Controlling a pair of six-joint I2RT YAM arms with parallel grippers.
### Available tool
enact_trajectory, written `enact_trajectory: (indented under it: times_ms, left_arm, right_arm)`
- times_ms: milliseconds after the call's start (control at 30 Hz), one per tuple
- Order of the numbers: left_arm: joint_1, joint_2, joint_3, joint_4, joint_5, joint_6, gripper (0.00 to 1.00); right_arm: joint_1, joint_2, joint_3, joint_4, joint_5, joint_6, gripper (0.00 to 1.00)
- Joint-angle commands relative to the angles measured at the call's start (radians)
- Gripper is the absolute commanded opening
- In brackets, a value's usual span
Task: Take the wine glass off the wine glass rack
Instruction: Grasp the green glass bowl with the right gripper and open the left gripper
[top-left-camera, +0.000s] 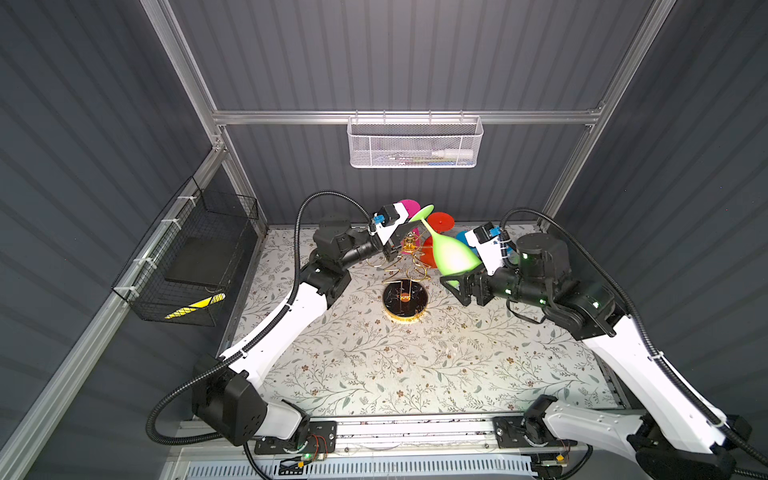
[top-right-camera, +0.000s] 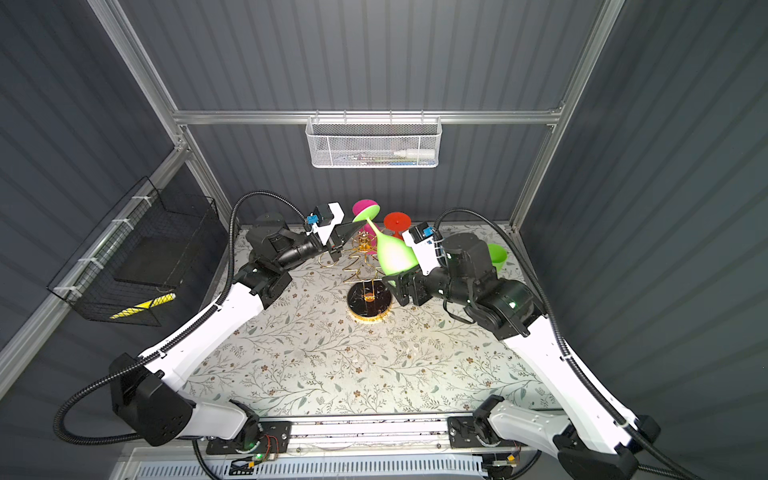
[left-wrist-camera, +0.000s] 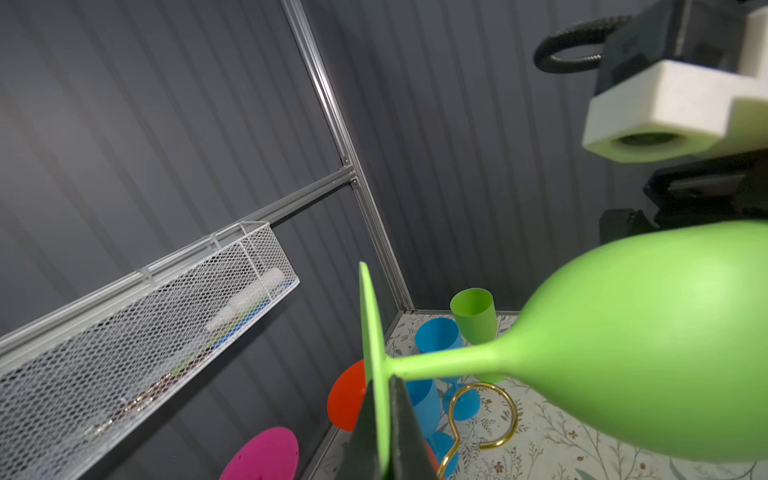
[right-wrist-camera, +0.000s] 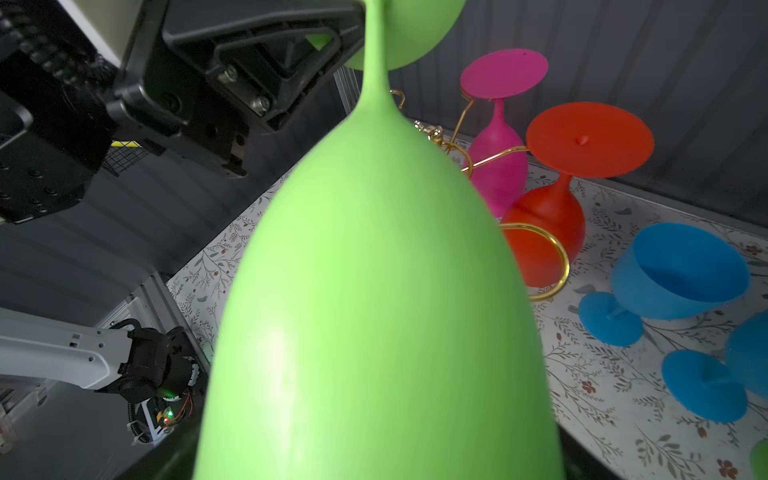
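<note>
Above the gold wire rack (top-left-camera: 405, 309), left gripper (left-wrist-camera: 381, 388) pinched green plastic wine glass (top-left-camera: 451, 253) by its foot; right gripper (top-left-camera: 461, 283) straddled bowl, hold unclear. Extraction step; next move judged: right gripper lets go and backs away.

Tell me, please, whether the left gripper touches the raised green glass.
Touching: left wrist view shows the left gripper clamping the green wine glass at its foot.

White wire-mesh basket (top-left-camera: 374, 145) hangs from rear aluminium rail (top-left-camera: 291, 117). Black wire basket (top-left-camera: 166, 305) is mounted at left. Floral-patterned table covering (top-left-camera: 395, 365) lies flat.
</note>
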Motion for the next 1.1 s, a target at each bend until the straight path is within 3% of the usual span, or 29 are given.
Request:
enact_trajectory:
  times_ms: [0, 133, 267, 500, 1067]
  left_arm:
    - [-0.002, -0.041, -0.027, 0.035, -0.124, -0.22, 0.0]
    - [-0.002, -0.046, -0.061, 0.086, -0.149, -0.378, 0.0]
    - [-0.002, -0.046, -0.081, 0.124, -0.14, -0.446, 0.0]
    - [-0.002, -0.052, -0.094, 0.131, -0.13, -0.455, 0.0]
    - [-0.001, -0.082, -0.132, 0.129, -0.121, -0.433, 0.0]
  right_arm:
    - [-0.027, -0.08, -0.058, 0.102, -0.056, 0.049, 0.91]
    - [-0.077, -0.181, -0.143, 0.182, -0.104, 0.103, 0.92]
    - [-0.124, -0.266, -0.224, 0.244, -0.149, 0.152, 0.91]
    - [-0.167, -0.298, -0.255, 0.269, -0.158, 0.186, 0.81]
    - [-0.264, -0.211, -0.183, 0.339, -0.198, 0.22, 0.66]
